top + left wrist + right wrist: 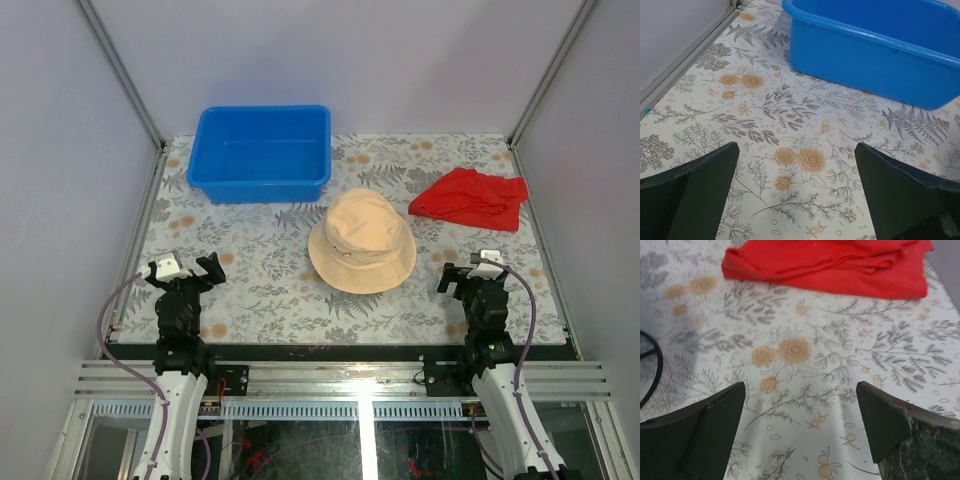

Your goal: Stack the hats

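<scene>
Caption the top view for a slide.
Beige hat centred, blue bin behind, red cloth right; left gripper, right gripper open.

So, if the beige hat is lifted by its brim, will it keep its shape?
Probably not: the beige hat looks like soft cloth with a creased crown, so it would likely sag. Sitting brim down, it should slide, not roll, if pushed.

Top view: tub (262, 152) at upper left of the table (260, 290); hat (361, 243) at centre, to the lower right of the tub; cloth (470, 197) at upper right; left gripper (183, 272) lower left, right gripper (472, 275) lower right.
</scene>
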`<move>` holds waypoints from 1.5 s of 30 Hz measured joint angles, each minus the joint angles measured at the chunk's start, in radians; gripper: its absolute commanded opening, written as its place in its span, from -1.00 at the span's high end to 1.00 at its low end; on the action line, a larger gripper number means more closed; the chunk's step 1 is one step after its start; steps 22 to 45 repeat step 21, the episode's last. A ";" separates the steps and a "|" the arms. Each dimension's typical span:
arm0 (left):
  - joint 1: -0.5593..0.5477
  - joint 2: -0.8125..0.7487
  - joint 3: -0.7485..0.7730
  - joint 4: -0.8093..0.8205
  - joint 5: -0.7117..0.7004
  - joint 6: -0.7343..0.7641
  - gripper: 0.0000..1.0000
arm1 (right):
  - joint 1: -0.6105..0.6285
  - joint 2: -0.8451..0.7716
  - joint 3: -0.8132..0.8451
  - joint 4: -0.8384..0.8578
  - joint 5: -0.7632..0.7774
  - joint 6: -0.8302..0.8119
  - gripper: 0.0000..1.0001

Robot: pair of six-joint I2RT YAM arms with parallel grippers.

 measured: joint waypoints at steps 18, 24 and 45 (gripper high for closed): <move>0.000 0.124 0.000 0.052 0.019 0.002 -1.00 | 0.000 -0.143 0.000 -0.014 0.029 0.018 -0.99; 0.000 0.129 0.000 0.060 0.028 0.003 -1.00 | 0.000 -0.083 0.000 -0.001 -0.005 0.005 -0.99; 0.000 0.129 0.000 0.060 0.028 0.003 -1.00 | 0.000 -0.083 0.000 -0.001 -0.005 0.005 -0.99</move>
